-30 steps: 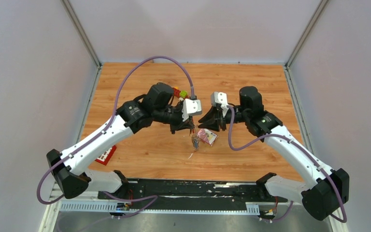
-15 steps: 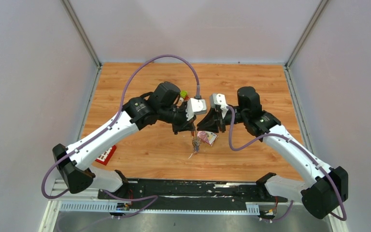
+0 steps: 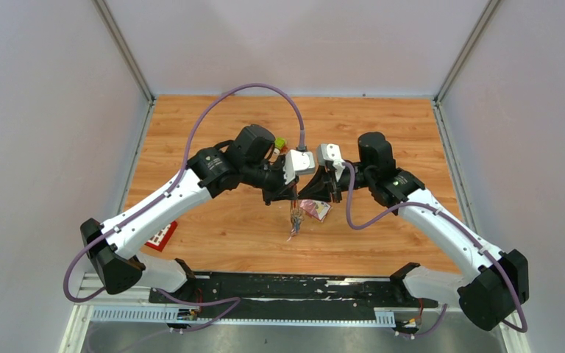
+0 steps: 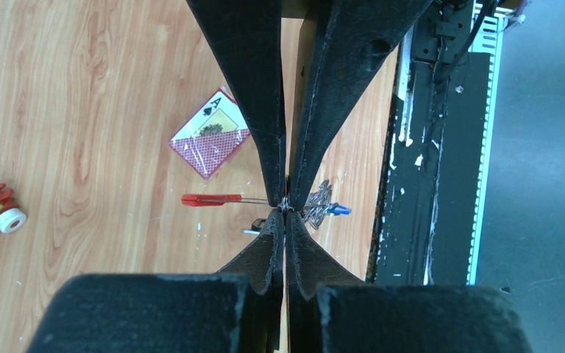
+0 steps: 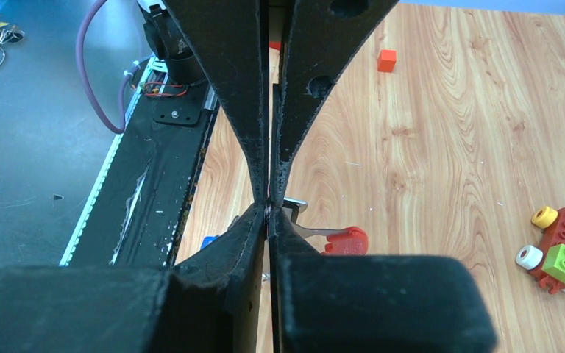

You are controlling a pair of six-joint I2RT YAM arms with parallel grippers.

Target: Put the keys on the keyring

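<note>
My left gripper (image 3: 293,195) is shut on the thin metal keyring (image 4: 285,205) and holds it above the table. The ring's red fob (image 4: 211,199) sticks out to the left. A silver bunch with a blue key head (image 4: 340,209) hangs to the right, and a black key head (image 4: 257,223) shows just below. My right gripper (image 3: 310,194) is shut, tip to tip with the left. A small silver key blade (image 5: 294,204) juts from its fingertips, beside the red fob (image 5: 346,240). The bunch of keys (image 3: 294,219) dangles under both grippers.
A playing card (image 3: 315,209) lies under the right gripper. A red-yellow-green toy car (image 5: 559,250) and an orange cube (image 5: 387,60) sit on the wood farther back. A red-backed playing card (image 4: 210,132) lies near the front left edge. The black base rail (image 3: 287,287) runs along the front.
The left gripper has held the hanging bunch almost still. The right gripper has moved left until its tips meet the left gripper's.
</note>
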